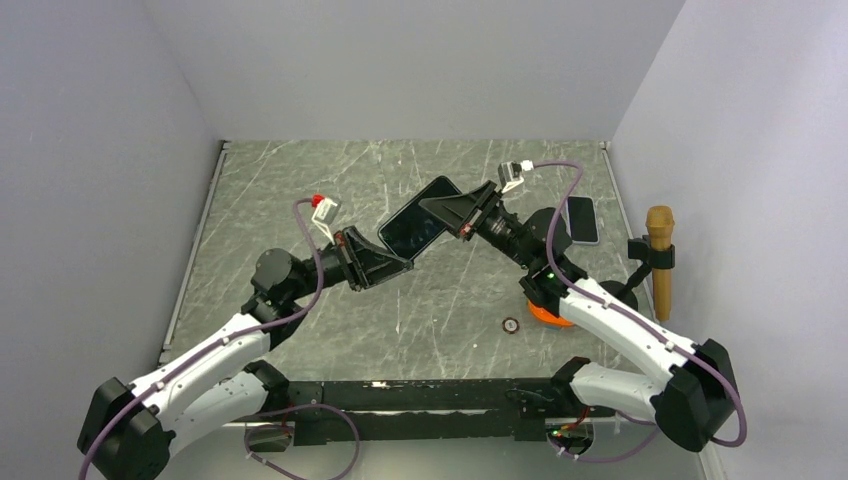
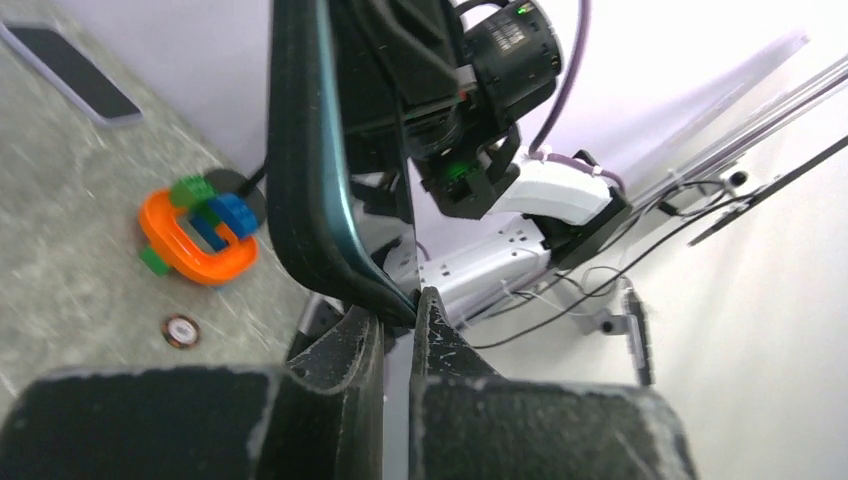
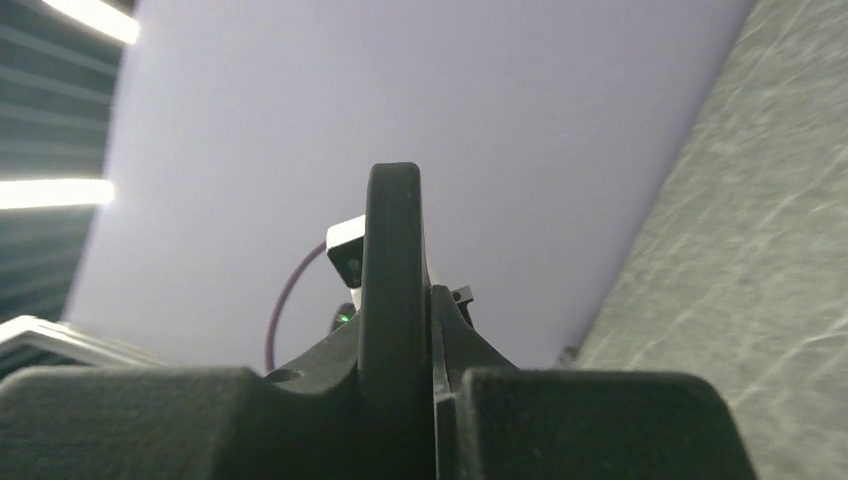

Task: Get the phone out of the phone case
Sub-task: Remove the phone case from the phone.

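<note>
A black phone in a dark case with a teal edge is held in the air over the middle of the table, tilted, between both grippers. My left gripper is shut on its lower left end. In the left wrist view the jaws pinch the corner of the case. My right gripper is shut on its upper right end. In the right wrist view the thick dark edge of the case stands clamped in my right gripper. The phone is still in the case.
A second phone lies flat at the right rear of the table, also in the left wrist view. An orange ring toy with blue and green blocks and a small round disc lie near the right arm. A gold microphone stands at the right edge.
</note>
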`<state>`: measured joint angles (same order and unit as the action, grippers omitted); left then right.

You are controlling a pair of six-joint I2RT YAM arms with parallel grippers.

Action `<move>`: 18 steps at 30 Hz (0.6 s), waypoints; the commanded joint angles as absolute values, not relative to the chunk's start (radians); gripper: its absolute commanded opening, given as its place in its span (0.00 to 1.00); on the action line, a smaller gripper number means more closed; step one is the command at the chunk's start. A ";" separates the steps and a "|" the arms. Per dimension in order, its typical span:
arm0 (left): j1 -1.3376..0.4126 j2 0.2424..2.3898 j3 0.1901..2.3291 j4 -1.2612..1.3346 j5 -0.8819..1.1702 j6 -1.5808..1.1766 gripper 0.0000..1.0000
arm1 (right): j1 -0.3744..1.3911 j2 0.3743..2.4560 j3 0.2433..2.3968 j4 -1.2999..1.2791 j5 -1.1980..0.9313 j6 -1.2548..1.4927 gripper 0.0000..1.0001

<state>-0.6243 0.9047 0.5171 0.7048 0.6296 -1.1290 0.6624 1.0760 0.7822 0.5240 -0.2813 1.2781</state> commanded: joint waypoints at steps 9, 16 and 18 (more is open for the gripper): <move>-0.592 0.931 0.379 0.917 0.395 -0.770 0.00 | 0.736 1.165 0.688 1.162 -0.332 1.894 0.00; -0.569 0.992 0.355 0.922 0.406 -0.814 0.00 | 0.739 1.183 0.684 1.281 -0.308 1.949 0.00; -0.560 1.000 0.347 0.917 0.412 -0.829 0.00 | 0.736 1.168 0.694 1.246 -0.315 1.924 0.00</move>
<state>-0.6102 0.9428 0.3782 1.0325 0.5262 -0.8852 0.6872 1.2312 0.6415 0.9482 -0.2134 1.7386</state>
